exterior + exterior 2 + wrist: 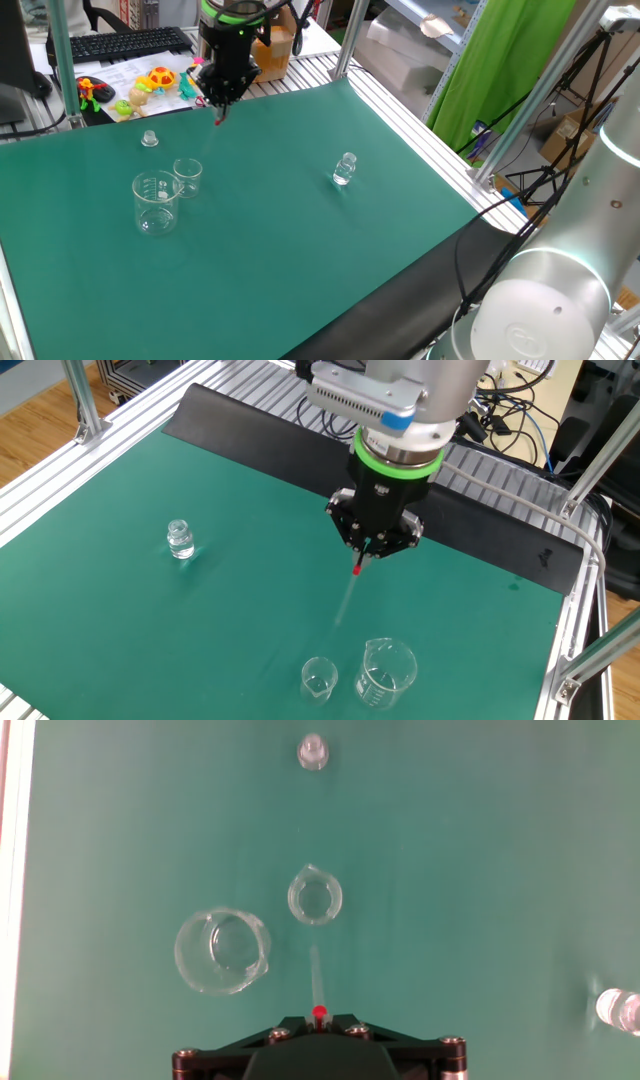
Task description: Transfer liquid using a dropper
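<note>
Fingers (319, 1020) shut on dropper (316, 975), beakers (316, 900) ahead

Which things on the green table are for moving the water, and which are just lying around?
For the job:
- dropper, gripped in the shut tool
- small beaker
- big beaker
- vial, maybe

Lying about:
- tiny glass piece, purpose unclear

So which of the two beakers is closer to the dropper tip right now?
The smaller beaker, just ahead of the dropper; the larger beaker sits beside it, off to the side.
</note>
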### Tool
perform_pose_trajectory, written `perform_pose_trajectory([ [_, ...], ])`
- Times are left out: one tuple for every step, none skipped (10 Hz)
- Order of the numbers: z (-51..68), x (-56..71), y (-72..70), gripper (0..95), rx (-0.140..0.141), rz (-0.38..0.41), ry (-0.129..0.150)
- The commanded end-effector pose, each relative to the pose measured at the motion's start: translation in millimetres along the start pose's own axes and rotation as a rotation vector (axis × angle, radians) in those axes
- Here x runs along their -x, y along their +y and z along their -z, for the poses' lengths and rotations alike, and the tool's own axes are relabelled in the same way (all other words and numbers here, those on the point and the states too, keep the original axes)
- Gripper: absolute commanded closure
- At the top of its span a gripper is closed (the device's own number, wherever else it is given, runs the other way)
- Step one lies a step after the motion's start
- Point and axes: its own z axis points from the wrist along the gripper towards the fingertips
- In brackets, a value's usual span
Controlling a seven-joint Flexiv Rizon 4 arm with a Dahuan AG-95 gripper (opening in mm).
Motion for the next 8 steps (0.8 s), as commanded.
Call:
perform_pose_trajectory([
  [-5.5, 5.7, 1.9, 95.0, 0.0, -0.008, 0.003],
  [-10.2, 8.2, 3.3, 95.0, 0.0, -0.013, 0.002],
  [-13.6, 9.5, 3.9, 95.0, 0.001, -0.016, 0.002],
  [-19.3, 11.9, 5.5, 95.0, 0.004, -0.022, 0.0],
  [-24.1, 14.2, 7.3, 95.0, 0.005, -0.029, 0.0],
  [-28.9, 16.3, 9.4, 95.0, 0.006, -0.037, 0.0],
  [-33.7, 17.9, 11.0, 95.0, 0.005, -0.041, -0.001],
  [-37.6, 19.1, 11.8, 95.0, 0.004, -0.044, -0.002],
])
